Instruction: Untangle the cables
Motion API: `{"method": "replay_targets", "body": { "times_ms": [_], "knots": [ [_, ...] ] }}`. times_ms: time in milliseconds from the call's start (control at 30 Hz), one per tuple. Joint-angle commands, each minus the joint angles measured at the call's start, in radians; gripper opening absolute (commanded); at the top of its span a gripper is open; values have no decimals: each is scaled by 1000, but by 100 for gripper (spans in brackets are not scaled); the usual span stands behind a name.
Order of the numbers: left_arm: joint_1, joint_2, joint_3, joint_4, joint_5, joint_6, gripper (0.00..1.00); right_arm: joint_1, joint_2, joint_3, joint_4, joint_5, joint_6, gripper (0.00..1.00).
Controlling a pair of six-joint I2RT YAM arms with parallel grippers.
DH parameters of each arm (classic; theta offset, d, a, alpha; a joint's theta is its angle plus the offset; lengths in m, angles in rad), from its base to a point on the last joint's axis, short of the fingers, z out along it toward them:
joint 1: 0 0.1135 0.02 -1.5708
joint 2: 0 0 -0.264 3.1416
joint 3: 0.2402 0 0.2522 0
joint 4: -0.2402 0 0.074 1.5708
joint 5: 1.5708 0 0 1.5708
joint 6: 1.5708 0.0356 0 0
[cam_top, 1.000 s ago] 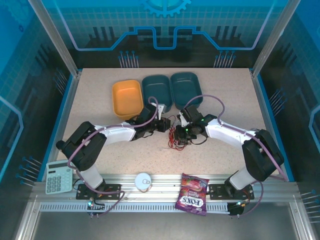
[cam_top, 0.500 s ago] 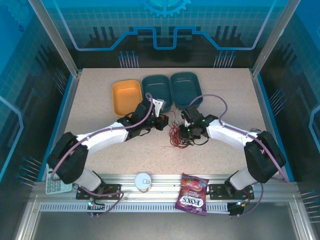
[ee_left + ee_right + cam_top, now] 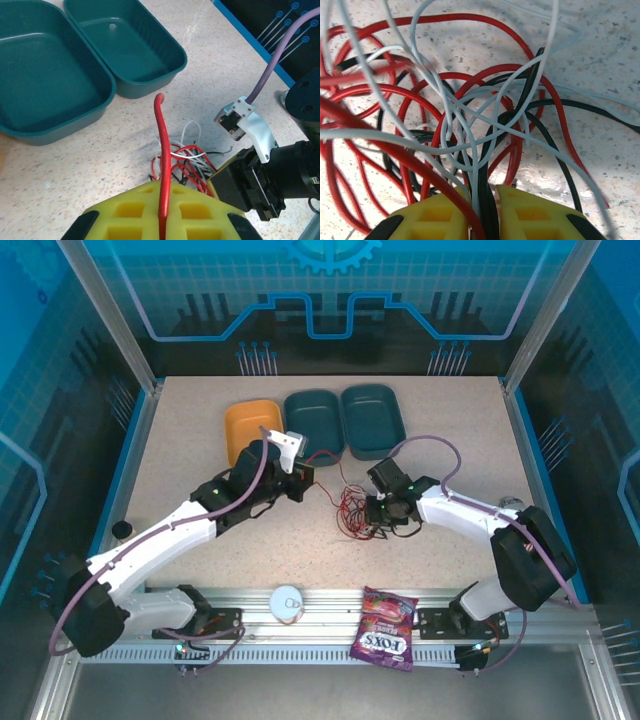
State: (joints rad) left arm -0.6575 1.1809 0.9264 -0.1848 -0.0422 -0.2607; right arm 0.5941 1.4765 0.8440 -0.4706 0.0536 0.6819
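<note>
Left gripper (image 3: 162,197) drew back, pinching red cable (image 3: 161,145) — right gripper (image 3: 482,205) is part open around tangled cables (image 3: 352,510).

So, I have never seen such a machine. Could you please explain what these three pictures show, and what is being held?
These are two robot arms, the left arm and the right arm, fixed to a table. One picture looks down from above; the other two come from cameras on each wrist. On the table lie an orange tray, two teal trays and a tangle of thin cables. The left tool pinches one red cable; the right tool is part open around several cables in the tangle.
</note>
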Motion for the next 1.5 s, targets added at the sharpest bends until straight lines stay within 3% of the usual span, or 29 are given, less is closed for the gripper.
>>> {"method": "replay_targets", "body": {
  "times_ms": [0, 900, 1300, 1467],
  "knots": [
    [-5, -52, -8, -77, -86, 45, 0, -16, -25, -13, -10, 27, 22, 21],
    [9, -247, -27, -181, -391, 80, 0, -73, -123, -98, -25, 100, 62, 24],
    [14, -254, -3, -193, -361, 106, 0, -76, -161, -66, -62, 100, 46, 25],
    [15, -241, -11, -161, -318, 107, 0, -58, -190, -36, -94, 119, 25, 36]
  ]
}}
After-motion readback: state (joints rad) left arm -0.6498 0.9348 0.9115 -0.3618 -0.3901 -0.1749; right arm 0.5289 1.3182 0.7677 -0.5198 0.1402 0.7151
